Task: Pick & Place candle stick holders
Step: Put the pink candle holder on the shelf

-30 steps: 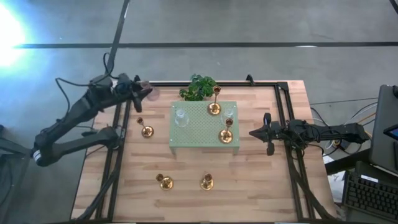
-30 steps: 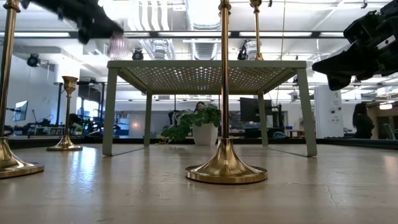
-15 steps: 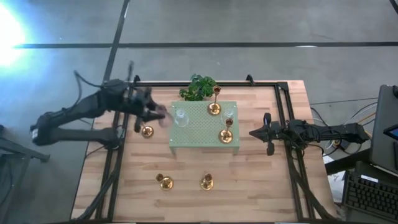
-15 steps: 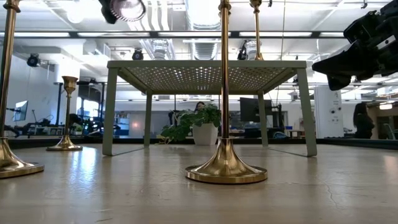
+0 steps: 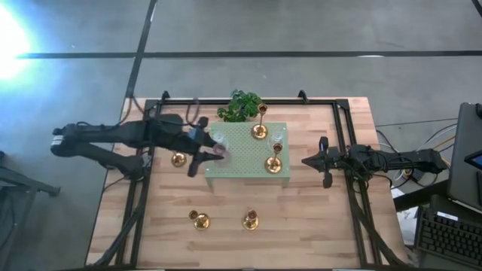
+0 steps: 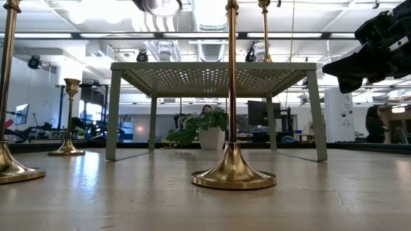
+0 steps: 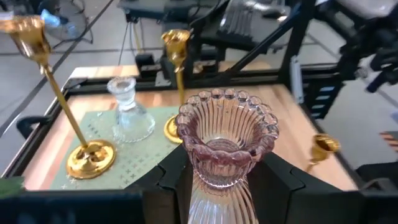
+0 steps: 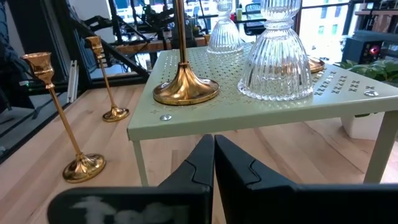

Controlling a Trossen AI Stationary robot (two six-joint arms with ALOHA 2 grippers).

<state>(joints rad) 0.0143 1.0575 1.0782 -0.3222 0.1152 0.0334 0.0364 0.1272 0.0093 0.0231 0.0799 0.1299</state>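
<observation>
Left arm's got the pink glass one, up over the stand

Left gripper (image 5: 213, 153) sits mid-left in the high view, fingers clamped partway round the pink glass holder (image 7: 226, 146), held over the left edge of the pale green stand (image 5: 248, 164). Right gripper (image 5: 309, 160) waits mid-right, fingers closed on nothing. Two brass holders (image 5: 259, 132) stand on the stand, three on the table (image 5: 301, 226).

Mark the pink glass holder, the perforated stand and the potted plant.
pink glass holder (image 7: 227, 146), left wrist view, ribbed cup.
perforated stand (image 5: 245, 158), high view, bare top.
potted plant (image 5: 239, 104), high view, leaves.
</observation>
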